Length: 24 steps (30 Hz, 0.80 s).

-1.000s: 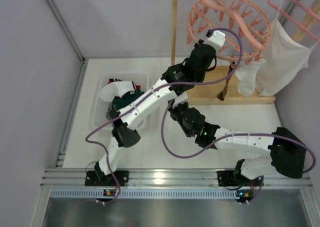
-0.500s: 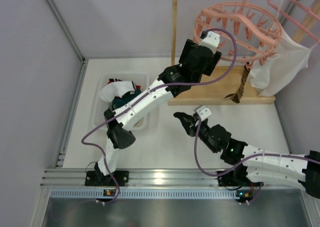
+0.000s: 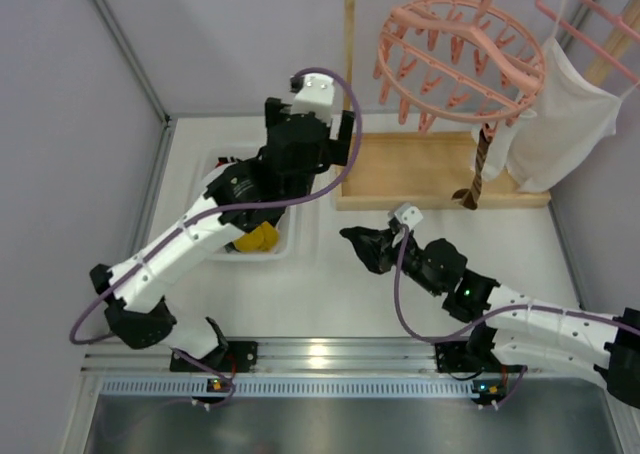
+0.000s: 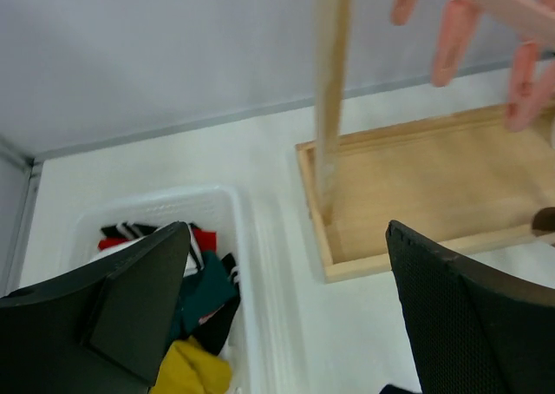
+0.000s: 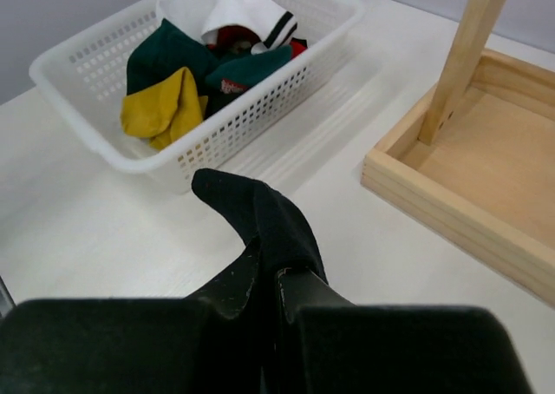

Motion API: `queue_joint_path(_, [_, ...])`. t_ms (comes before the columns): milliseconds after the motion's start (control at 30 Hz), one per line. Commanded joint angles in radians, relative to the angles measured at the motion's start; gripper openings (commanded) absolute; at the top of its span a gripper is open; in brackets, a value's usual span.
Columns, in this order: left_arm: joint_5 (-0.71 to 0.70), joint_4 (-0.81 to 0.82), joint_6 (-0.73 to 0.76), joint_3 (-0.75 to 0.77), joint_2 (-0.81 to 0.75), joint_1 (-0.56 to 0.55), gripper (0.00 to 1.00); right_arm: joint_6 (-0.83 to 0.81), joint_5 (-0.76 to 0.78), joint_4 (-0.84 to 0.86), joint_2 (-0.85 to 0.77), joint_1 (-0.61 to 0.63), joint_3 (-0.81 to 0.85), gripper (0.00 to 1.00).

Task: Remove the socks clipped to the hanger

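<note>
The round pink hanger (image 3: 460, 59) hangs from the wooden rail, its pegs (image 4: 451, 29) dangling. A brown sock (image 3: 483, 164) is still clipped to it at the right. My left gripper (image 3: 312, 146) hovers open above the right end of the white basket (image 3: 222, 164), and nothing lies between its jaws (image 4: 290, 325). Low over the table, my right gripper (image 3: 375, 246) is shut on a black sock (image 5: 260, 216), which sticks up past the fingers (image 5: 273, 277). Yellow (image 5: 165, 108), teal (image 5: 165, 55) and red-and-white socks lie in the basket (image 5: 113, 147).
The wooden rack base (image 3: 440, 174) and its upright post (image 3: 349, 74) stand right of the basket. A large white garment (image 3: 560, 124) hangs on a plain pink hanger at the far right. Grey walls close in the back and left.
My left arm has swung left from the hanger to above the basket and its jaws have opened. My right arm drew back with the black sock. The ring hanger has swung.
</note>
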Motion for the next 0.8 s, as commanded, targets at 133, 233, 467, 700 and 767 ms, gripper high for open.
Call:
queue_joint_path(133, [-0.092, -0.174, -0.3, -0.351, -0.402, 0.224, 0.98, 0.031, -0.269, 0.08, 0.298, -0.061, 0.306, 0.0])
queue_joint_path(233, [-0.089, -0.292, -0.36, -0.422, -0.505, 0.32, 0.98, 0.048, -0.3, 0.094, 0.473, -0.07, 0.465, 0.0])
queue_joint_path(467, [-0.087, -0.361, -0.37, -0.539, -0.752, 0.364, 0.98, 0.083, -0.366, -0.019, 0.918, -0.104, 0.98, 0.0])
queue_joint_path(700, [-0.132, -0.337, -0.42, -0.715, -0.846, 0.364, 0.98, 0.088, -0.355, -0.187, 1.407, -0.111, 1.552, 0.08])
queue_joint_path(767, [-0.113, -0.307, -0.42, -0.778, -0.857, 0.366, 0.98, 0.103, -0.326, -0.231, 1.482, -0.113, 1.634, 0.04])
